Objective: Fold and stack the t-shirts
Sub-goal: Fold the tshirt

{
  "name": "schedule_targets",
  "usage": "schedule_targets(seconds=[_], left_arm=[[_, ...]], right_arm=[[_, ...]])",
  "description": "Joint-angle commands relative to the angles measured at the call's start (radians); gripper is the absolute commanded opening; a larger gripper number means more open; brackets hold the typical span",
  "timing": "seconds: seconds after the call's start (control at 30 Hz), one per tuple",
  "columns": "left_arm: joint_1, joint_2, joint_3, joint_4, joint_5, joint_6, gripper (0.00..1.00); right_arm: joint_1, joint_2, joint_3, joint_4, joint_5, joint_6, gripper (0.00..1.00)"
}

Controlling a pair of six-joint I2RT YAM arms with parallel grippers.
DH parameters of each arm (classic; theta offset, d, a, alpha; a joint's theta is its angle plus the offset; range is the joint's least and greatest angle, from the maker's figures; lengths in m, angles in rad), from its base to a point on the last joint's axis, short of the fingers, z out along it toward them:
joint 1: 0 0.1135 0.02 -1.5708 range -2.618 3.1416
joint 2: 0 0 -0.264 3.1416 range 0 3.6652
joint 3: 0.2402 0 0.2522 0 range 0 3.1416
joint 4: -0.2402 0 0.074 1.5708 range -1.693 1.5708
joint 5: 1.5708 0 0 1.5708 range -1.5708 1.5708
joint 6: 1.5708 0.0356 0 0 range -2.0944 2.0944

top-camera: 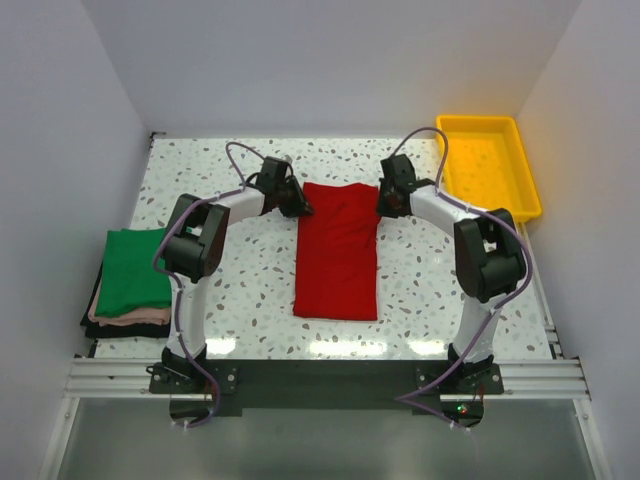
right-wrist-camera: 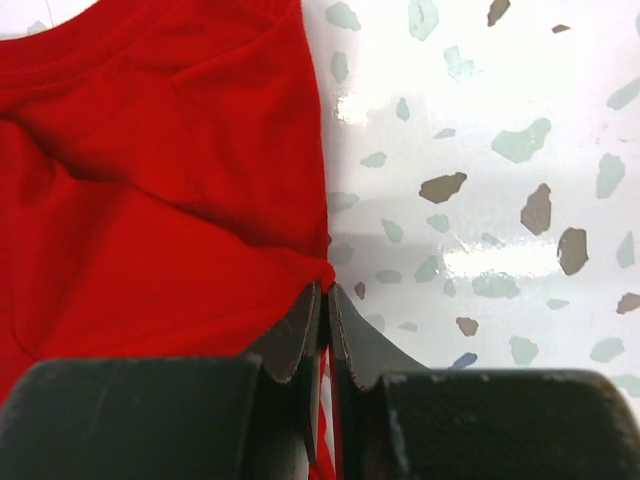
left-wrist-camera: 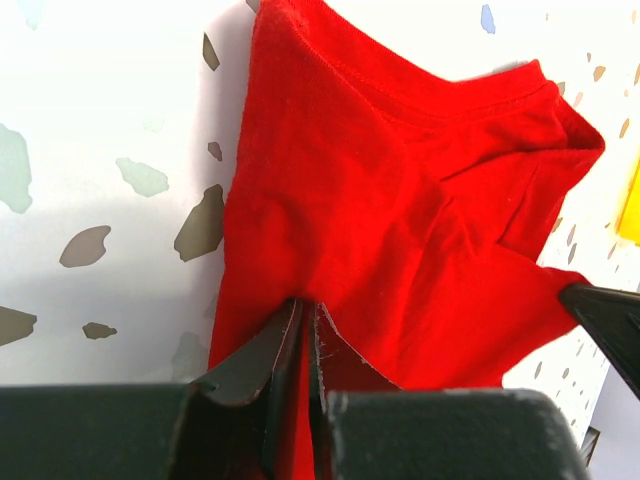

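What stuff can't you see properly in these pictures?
Top view: the tips of the left claw and right claw are hidden under their own black wrists.
Top view: the green t-shirt covers its pile; only pink and black edges peek out below.
Left wrist view: the claw's body hides the near part of the red t-shirt.
Right wrist view: the picture's left edge cuts the red t-shirt off.

A white table (top-camera: 250, 280) speckled with grey and brown chips fills the floor of a white-walled booth, and an aluminium rail (top-camera: 105, 378) runs along its near edge. A yellow plastic tray (top-camera: 485, 165) sits empty at the far right corner. At the left edge lies folded cloth, a pale pink layer (top-camera: 125, 314) over a black one (top-camera: 125, 328).
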Motion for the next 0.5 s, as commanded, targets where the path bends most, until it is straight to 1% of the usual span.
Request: schedule_targets(seconds=[0.0,0.3,0.47], left_arm=[[0.004,0.03,0.017,-0.034,-0.045,0.014,0.12],[0.005,0.035,0.018,-0.037,-0.05,0.014,0.11],[0.005,0.035,0.02,-0.035,-0.047,0.015,0.12]], right_arm=[[-0.009,-0.066,-0.027,0.023,0.05,0.018,0.06],[-0.024,-0.074,-0.049,0.011,0.088,0.029,0.06],[-0.024,-0.074,-0.046,0.04,0.042,0.031,0.06]])
